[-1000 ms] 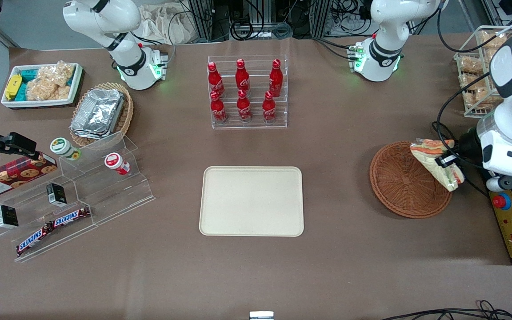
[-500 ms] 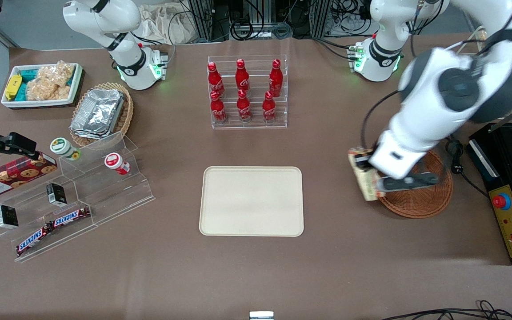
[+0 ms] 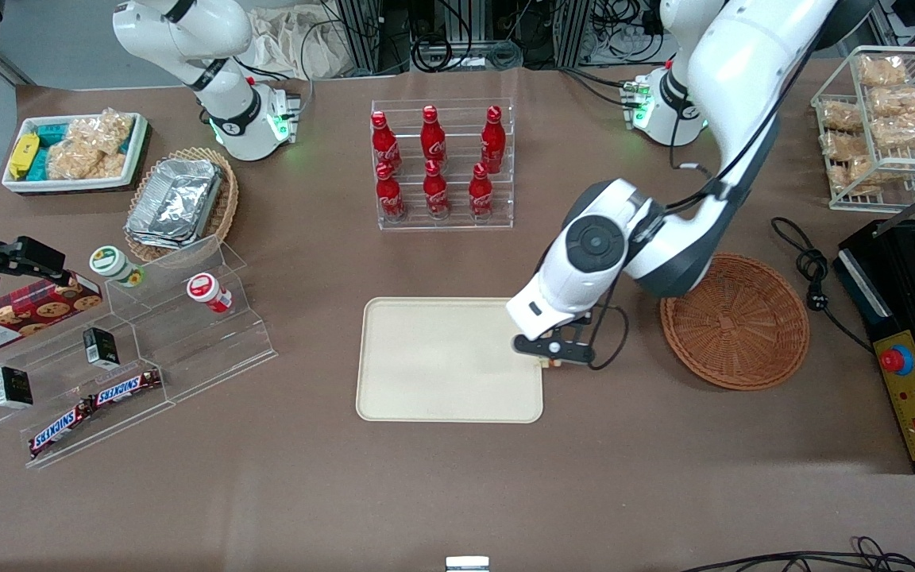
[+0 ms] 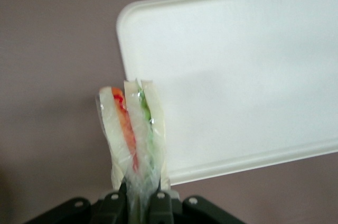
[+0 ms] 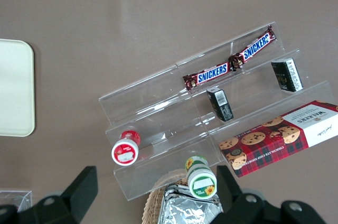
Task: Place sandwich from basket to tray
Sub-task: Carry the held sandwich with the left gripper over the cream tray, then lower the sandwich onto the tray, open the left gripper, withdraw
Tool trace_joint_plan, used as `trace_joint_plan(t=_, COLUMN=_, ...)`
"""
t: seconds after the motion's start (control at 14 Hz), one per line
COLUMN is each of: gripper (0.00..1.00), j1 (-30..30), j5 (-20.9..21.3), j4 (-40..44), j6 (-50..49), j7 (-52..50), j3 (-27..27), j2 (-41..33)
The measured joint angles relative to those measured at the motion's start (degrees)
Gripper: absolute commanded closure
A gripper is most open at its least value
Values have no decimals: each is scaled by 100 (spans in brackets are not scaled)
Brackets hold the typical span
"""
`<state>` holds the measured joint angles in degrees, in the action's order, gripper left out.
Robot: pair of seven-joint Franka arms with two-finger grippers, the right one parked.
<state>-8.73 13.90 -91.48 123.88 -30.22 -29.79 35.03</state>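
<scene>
My gripper [image 4: 140, 203] pinches the sandwich [image 4: 132, 134] by its base, fingers pressed onto the wrap, so the wedge hangs point-out with its layers on edge. I judge that grip keeps the soft bread from folding mid-carry. Sandwich is out of the basket [image 3: 734, 319], which sits bare toward my arm's end of the table, and it hangs over the tray [image 4: 237, 71] edge nearest the basket, about at the rim, not set down yet. In the front view my wrist covers nearly all of it. Wrap is clear crinkly film, glossy; white bread slices, orange-red and green filling strips. Tray is smooth matte cream, rounded corners, low raised rim, nothing on it. Basket is round, shallow, reddish-brown woven wicker. Table [image 3: 457, 492] is a flat brown mat.
</scene>
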Motion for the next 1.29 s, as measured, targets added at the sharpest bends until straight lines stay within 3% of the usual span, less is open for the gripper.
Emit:
trace_joint_plan(t=0.21, gripper=100, j1=-146, j5=34, j4=35, j6=659, j7=7, j3=101, j2=519)
trace_joint_plan(t=0.43, gripper=100, j1=-455, j5=35, j4=212, j6=1037, j7=9, j3=542, j2=741)
trace_joint_plan(t=0.5, gripper=90, j1=-491, j5=35, j4=305, j6=1103, j7=9, j3=612, j2=798)
trace_joint_plan(t=0.57, gripper=68, j1=-496, j5=35, j4=376, j6=1168, j7=9, j3=647, j2=847)
trace_joint_plan(t=0.64, gripper=40, j1=-496, j5=35, j4=424, j6=1230, j7=9, j3=669, j2=885)
trace_joint_plan(t=0.71, gripper=6, j1=-496, j5=35, j4=453, j6=1257, j7=7, j3=679, j2=913)
trace_joint_plan(t=0.79, gripper=1, j1=-498, j5=35, j4=469, j6=1263, j7=-24, j3=680, j2=936)
trace_joint_plan(t=1.29, gripper=1, j1=-566, j5=35, j4=674, j6=949, j7=-319, j3=683, j2=816)
